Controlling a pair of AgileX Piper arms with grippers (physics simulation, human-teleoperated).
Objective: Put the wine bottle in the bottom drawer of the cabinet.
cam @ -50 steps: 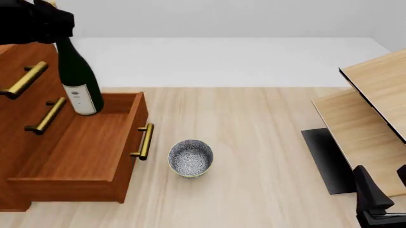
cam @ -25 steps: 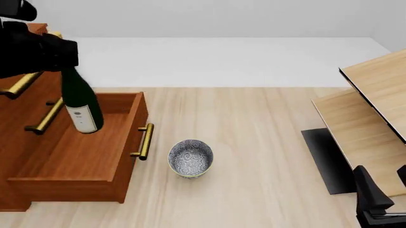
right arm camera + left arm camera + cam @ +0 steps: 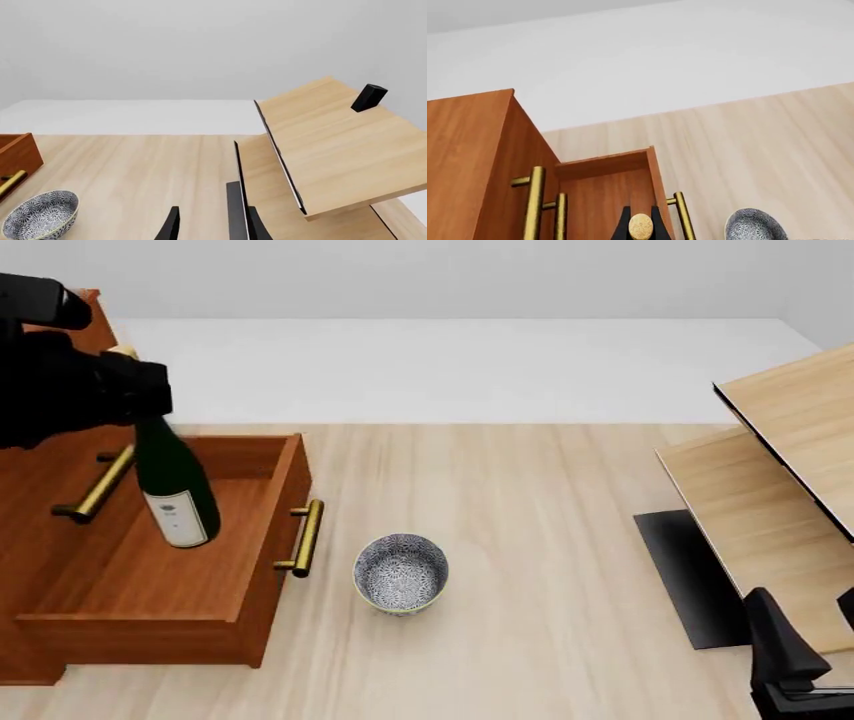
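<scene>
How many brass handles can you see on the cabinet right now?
2 in the front view: one on the open bottom drawer's front, one on an upper drawer behind the bottle. The left arm may hide another higher up.

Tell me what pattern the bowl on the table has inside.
A fine speckled dark blue-grey and white pattern covers the bowl, clearest in the front view.

Tabletop [image 3: 561,540]: pale light-wood surface with lengthwise grain, ending at a straight far edge. Beyond it, a plain white floor band [image 3: 467,365] meets a flat grey-white wall [image 3: 441,275]. Right side: pale wooden slanted boards [image 3: 787,470], stacked one over another, with dark edging; a black flat panel [image 3: 683,575] lies under them on the tabletop. A small black block [image 3: 369,97] sits on the upper board. Lighting even, shadows faint.
</scene>
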